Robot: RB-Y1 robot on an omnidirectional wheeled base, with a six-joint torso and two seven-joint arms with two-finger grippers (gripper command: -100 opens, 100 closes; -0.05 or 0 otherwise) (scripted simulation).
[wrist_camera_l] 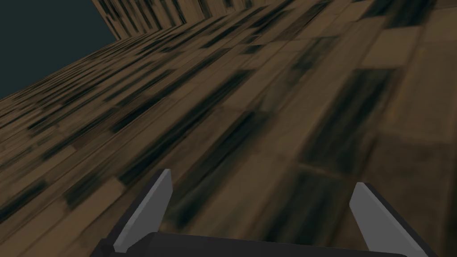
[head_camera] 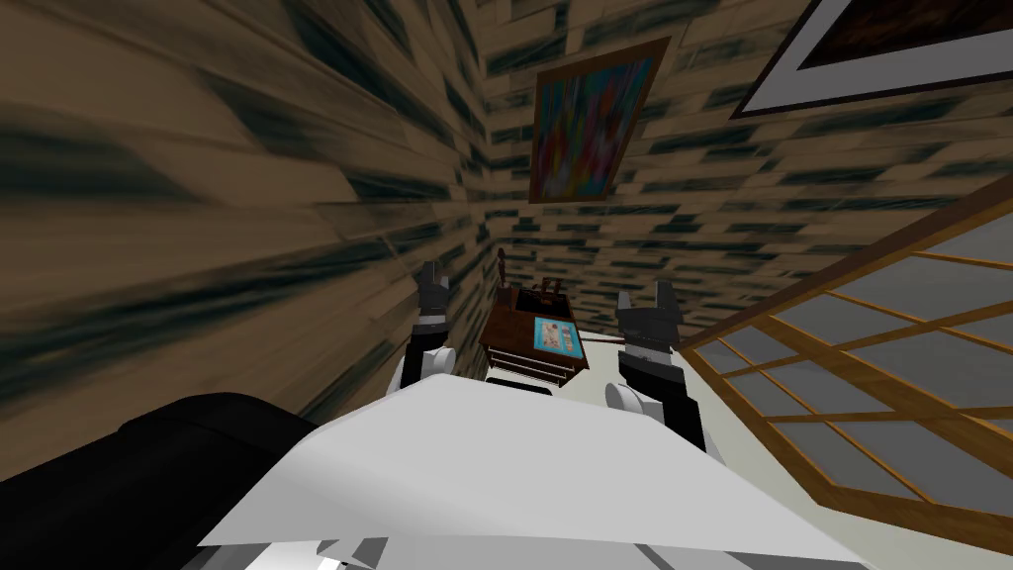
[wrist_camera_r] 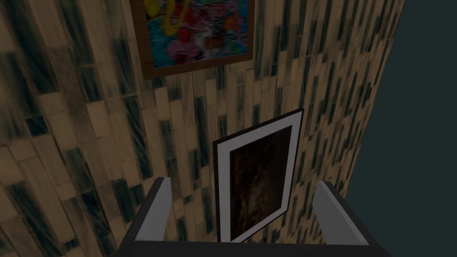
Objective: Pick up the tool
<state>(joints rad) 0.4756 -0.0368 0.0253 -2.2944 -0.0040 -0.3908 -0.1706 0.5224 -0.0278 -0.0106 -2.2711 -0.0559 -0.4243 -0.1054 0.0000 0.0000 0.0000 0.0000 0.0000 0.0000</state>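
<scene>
A small dark wooden table (head_camera: pixel 514 341) stands ahead of me in the corner of the room. A blue flat item (head_camera: pixel 556 334) lies on its top, and small brown items (head_camera: pixel 549 292) stand at its far end. A thin reddish rod (head_camera: pixel 601 337) sticks out from the table's right side; I cannot tell whether it is the tool. My left gripper (head_camera: pixel 432 280) is raised to the left of the table and is open (wrist_camera_l: pixel 263 177). My right gripper (head_camera: pixel 643 297) is raised to the right of the table, also open (wrist_camera_r: pixel 244 180), with nothing between its fingers.
A brick-patterned wall (head_camera: pixel 198 198) runs close along my left and meets another behind the table. A black bulky object (head_camera: pixel 188 455) sits low on my left. A wood-framed window (head_camera: pixel 871 346) slants along the right, above a pale floor strip (head_camera: pixel 742 435).
</scene>
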